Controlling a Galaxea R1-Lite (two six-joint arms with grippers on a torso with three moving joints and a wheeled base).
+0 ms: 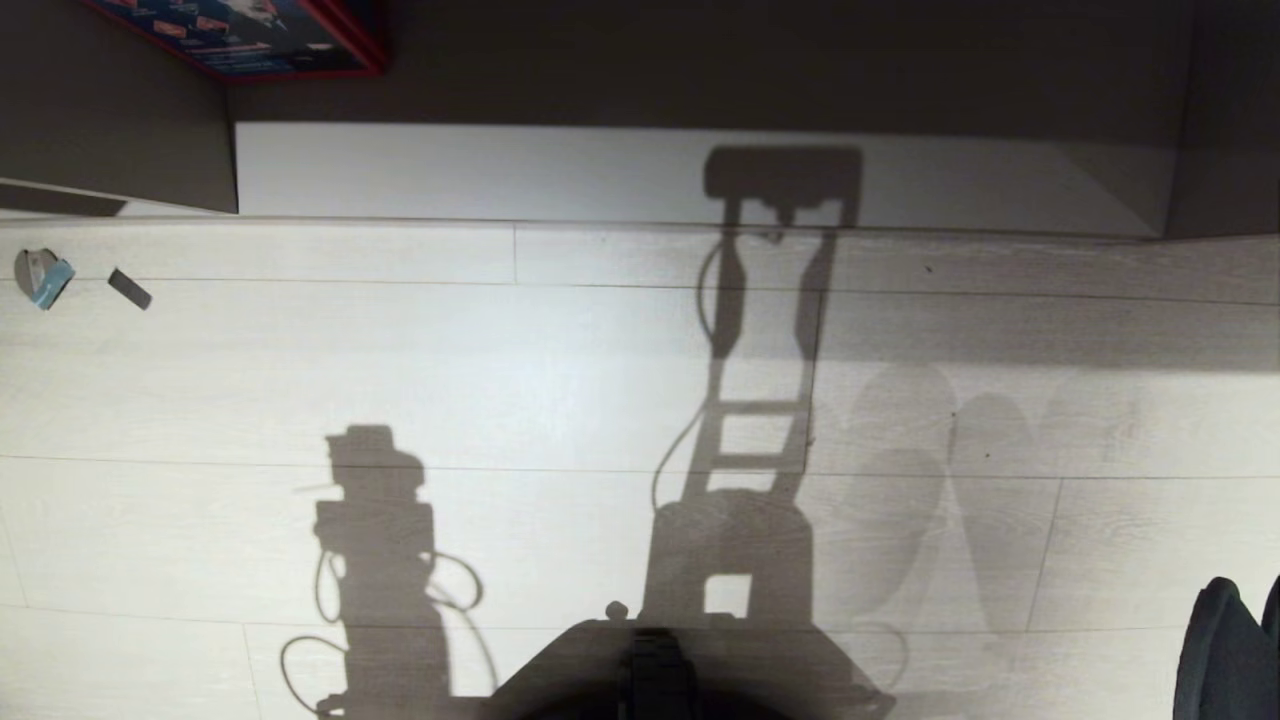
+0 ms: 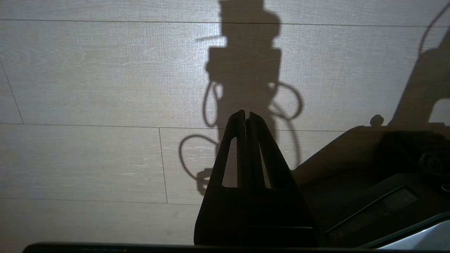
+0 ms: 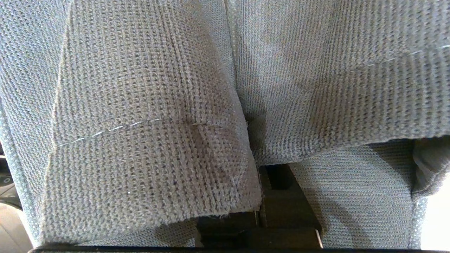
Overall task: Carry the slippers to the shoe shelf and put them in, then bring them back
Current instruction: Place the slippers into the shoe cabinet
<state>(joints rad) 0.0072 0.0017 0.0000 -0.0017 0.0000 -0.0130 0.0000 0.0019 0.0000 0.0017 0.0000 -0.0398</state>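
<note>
Blue-grey knitted slippers fill the right wrist view: one slipper (image 3: 140, 123) and the other (image 3: 334, 88) hang side by side against the camera. My right gripper (image 3: 262, 182) is shut on the slippers where their edges meet; only the dark finger bases show beneath the fabric. My left gripper (image 2: 246, 114) is shut and holds nothing, hanging over bare floor. In the head view neither gripper shows clearly. A low pale recess (image 1: 600, 170) under a dark board runs along the far wall; it looks like a compartment of the shoe shelf.
Pale wood-plank floor (image 1: 500, 380) carries my shadow and two oval shadows. A small grey-and-blue item (image 1: 42, 277) and a dark strip (image 1: 129, 289) lie at the far left. A red-edged box (image 1: 250, 35) sits top left. A dark shape (image 1: 1230, 650) cuts in at the lower right.
</note>
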